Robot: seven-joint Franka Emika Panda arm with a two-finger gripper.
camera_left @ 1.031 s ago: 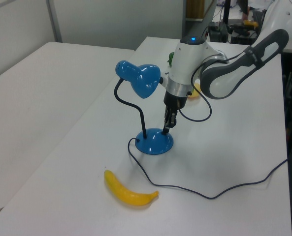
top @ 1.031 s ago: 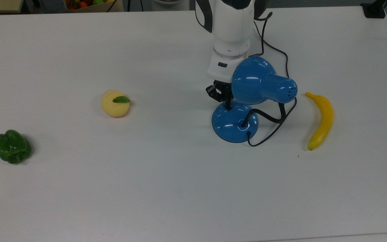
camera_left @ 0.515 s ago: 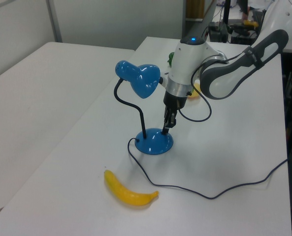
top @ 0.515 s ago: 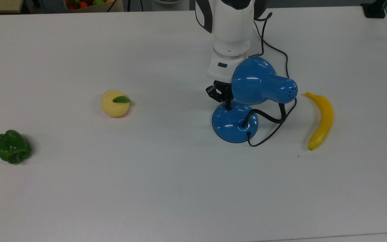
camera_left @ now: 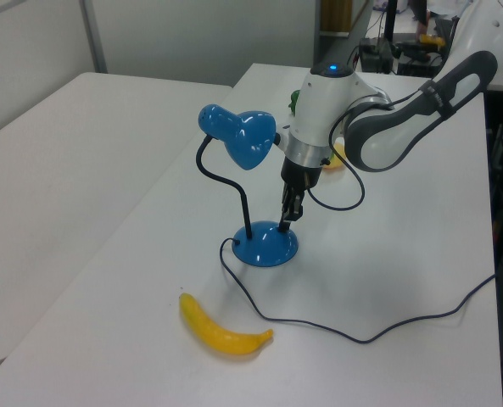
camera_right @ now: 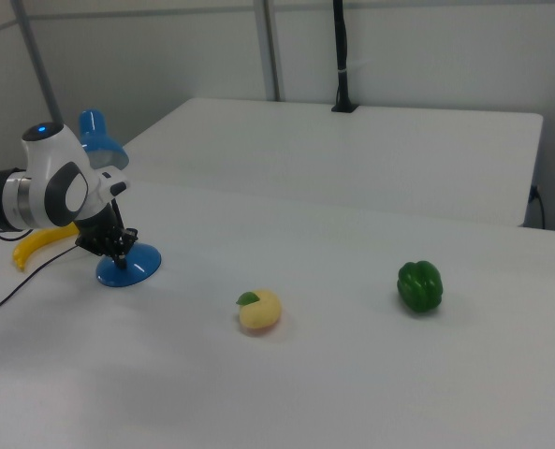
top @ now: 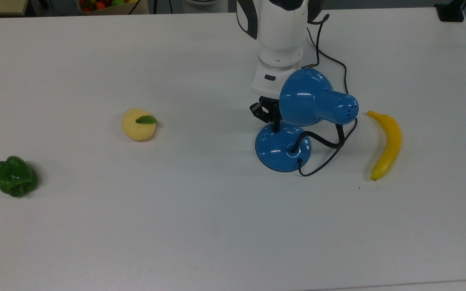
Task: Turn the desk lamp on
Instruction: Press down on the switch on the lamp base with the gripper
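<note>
My tool (top: 274,126), fingers pressed together, touches the far rim of the desk lamp (top: 283,147) base, which stands on the counter (top: 200,226) between peach and banana in the top view

No legible text, labels, brands or numbers on anything in view.

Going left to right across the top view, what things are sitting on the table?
green pepper → yellow fruit with a green leaf → desk lamp, with the end effector at its base → banana
</note>
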